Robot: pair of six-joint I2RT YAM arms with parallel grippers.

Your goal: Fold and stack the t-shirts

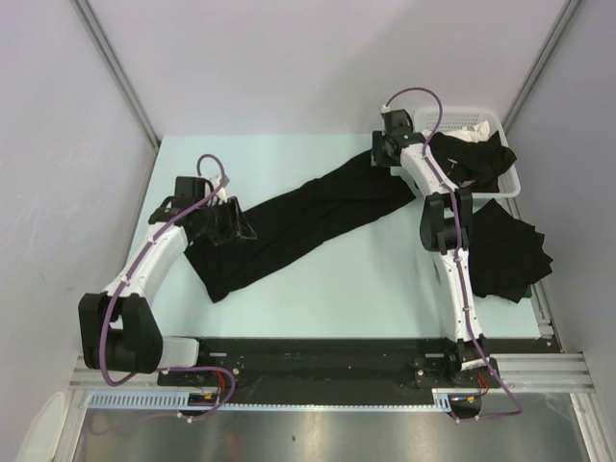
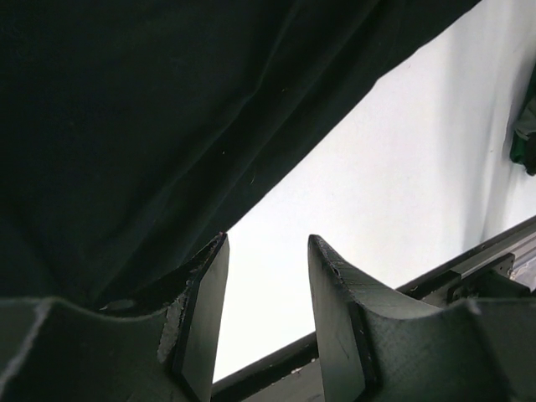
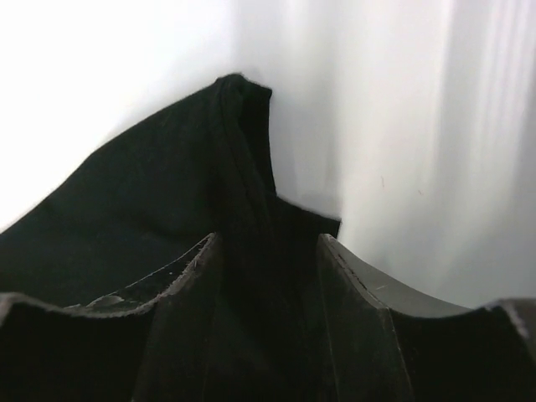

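Observation:
One black t-shirt lies stretched in a long diagonal band across the table, from near left to far right. My left gripper sits at its near-left end. In the left wrist view this gripper is open with only bare table between the fingers, and the cloth lies well below the left finger. My right gripper is at the shirt's far-right end. Its jaws stand apart with a bunched fold of the black cloth lying loosely between them.
A white slotted basket at the far right holds more black shirts and a bit of white cloth. Another black shirt lies flat at the right table edge. The arms' mounting rail runs along the near edge.

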